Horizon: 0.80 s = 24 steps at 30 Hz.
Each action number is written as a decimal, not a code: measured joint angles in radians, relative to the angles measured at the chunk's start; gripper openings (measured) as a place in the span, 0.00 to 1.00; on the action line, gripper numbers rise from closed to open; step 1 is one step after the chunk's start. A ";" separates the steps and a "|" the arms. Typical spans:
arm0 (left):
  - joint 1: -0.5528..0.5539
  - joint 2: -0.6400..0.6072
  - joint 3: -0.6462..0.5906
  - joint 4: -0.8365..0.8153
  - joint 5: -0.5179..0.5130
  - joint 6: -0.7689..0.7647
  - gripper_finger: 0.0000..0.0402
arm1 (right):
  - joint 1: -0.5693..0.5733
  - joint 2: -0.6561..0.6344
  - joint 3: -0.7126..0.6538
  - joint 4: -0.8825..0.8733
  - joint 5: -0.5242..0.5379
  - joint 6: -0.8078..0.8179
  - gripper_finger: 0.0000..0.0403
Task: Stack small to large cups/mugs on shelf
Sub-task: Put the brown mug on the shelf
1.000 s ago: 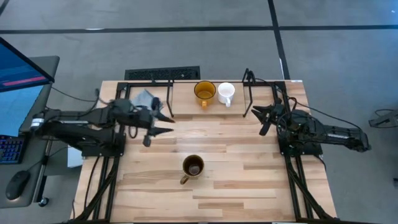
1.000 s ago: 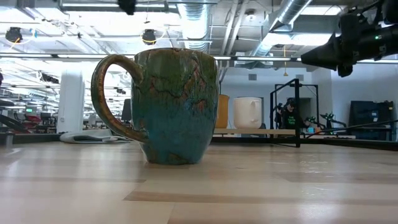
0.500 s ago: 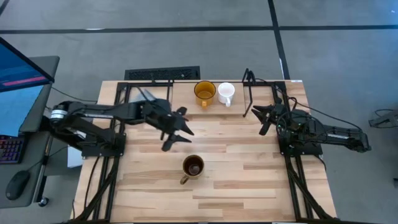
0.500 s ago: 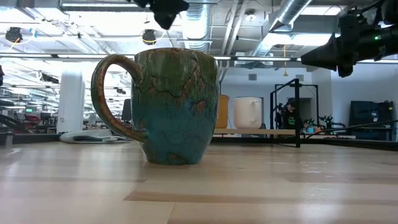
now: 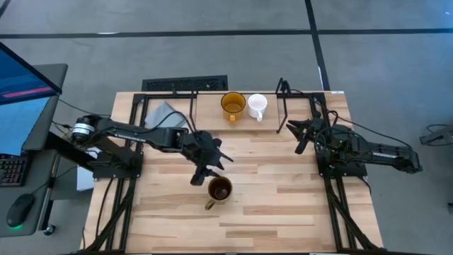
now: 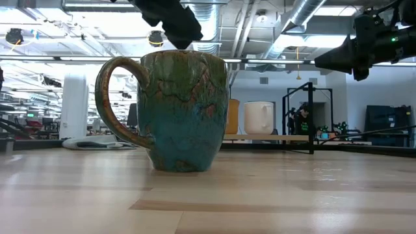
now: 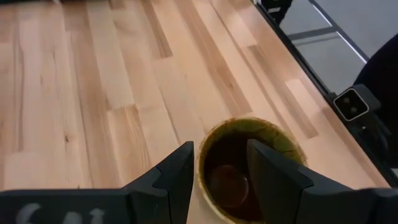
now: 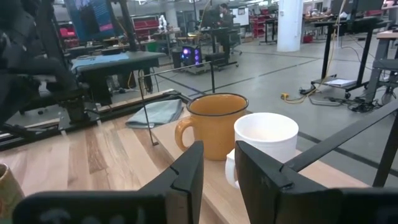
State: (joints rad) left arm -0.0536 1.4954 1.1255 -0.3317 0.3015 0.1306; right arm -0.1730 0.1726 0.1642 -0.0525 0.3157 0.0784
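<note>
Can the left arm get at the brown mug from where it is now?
Probably yes. The left gripper hangs just above the brown mug, jaws open on either side of its near rim in the left wrist view. The mug stands alone on the table, nothing around it. The right gripper waits by the shelf.

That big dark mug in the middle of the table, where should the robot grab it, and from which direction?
Probably by the rim, from above. The dark mug stands upright and open, and its handle points toward the table's front edge, so the rim on the shelf side is free. The left gripper already hovers there, open, one finger over the wall's inside and one outside. The right gripper waits near the shelf.
</note>
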 joint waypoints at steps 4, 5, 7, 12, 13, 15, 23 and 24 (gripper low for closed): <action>0.000 0.014 0.000 -0.005 -0.001 -0.002 0.35 | 0.000 0.000 0.000 0.000 0.000 0.000 0.28; 0.000 0.014 0.000 -0.002 -0.001 -0.001 0.35 | 0.000 0.000 0.000 0.000 0.000 0.000 0.28; 0.000 0.013 0.000 -0.003 -0.018 0.007 0.35 | 0.000 0.000 0.000 0.000 0.000 0.000 0.28; 0.000 0.014 0.000 -0.041 -0.054 0.051 0.35 | 0.000 0.000 0.000 0.000 0.000 0.000 0.28; 0.000 0.024 0.000 -0.042 -0.054 0.064 0.35 | 0.000 0.000 0.000 0.000 0.000 0.000 0.28; -0.002 0.038 0.000 -0.051 -0.053 0.073 0.35 | 0.000 0.000 0.000 0.000 0.000 0.000 0.28; -0.013 0.113 0.000 -0.032 -0.048 0.089 0.35 | 0.000 0.006 0.001 -0.006 -0.002 0.001 0.28; -0.016 0.117 0.000 -0.027 -0.048 0.097 0.35 | 0.001 0.008 0.001 -0.005 -0.002 0.003 0.28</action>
State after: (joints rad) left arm -0.0693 1.6129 1.1252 -0.3591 0.2535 0.2278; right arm -0.1721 0.1807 0.1654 -0.0573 0.3136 0.0811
